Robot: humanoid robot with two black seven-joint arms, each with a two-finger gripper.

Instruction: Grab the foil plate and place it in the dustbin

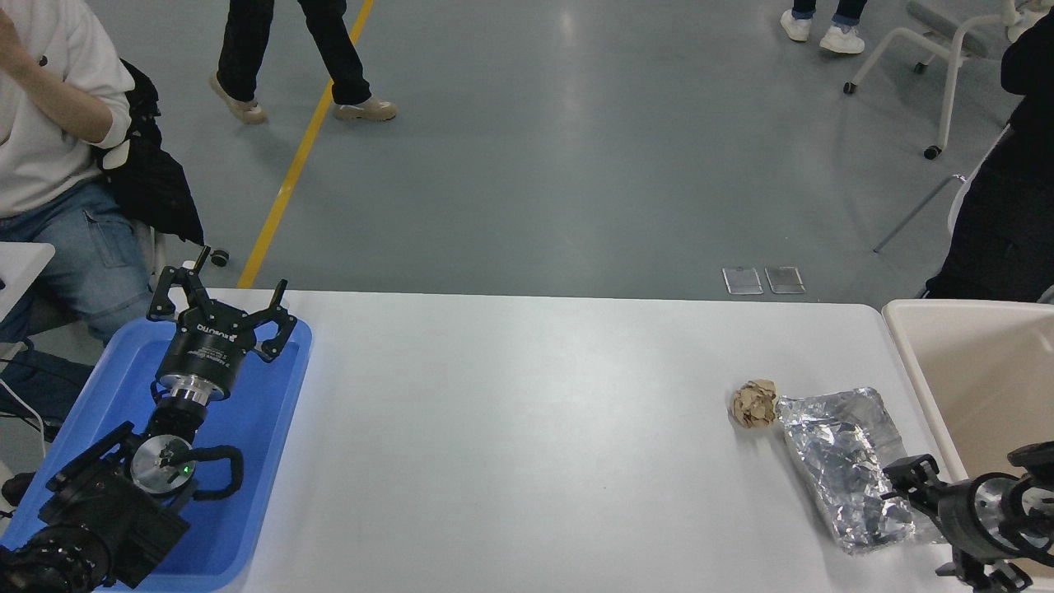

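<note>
- Crinkled silver foil plate (848,478) lies flat on the white tabletop (527,428), beside the beige plastic dustbin (972,379); you haven't lifted it.
- Right gripper (906,482) at its near end, jaws unclear.
- Grasp, carry, drop remain.

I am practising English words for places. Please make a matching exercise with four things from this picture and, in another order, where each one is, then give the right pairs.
Things:
1. foil plate
2. dustbin
3. brown paper ball
4. left gripper

Places:
A. over the blue tray, at the table's left end
B. beyond the table's right edge
C. against the foil plate's far left corner
D. flat on the table, beside the right gripper

Pairs: 1-D, 2-B, 3-C, 4-A
</note>
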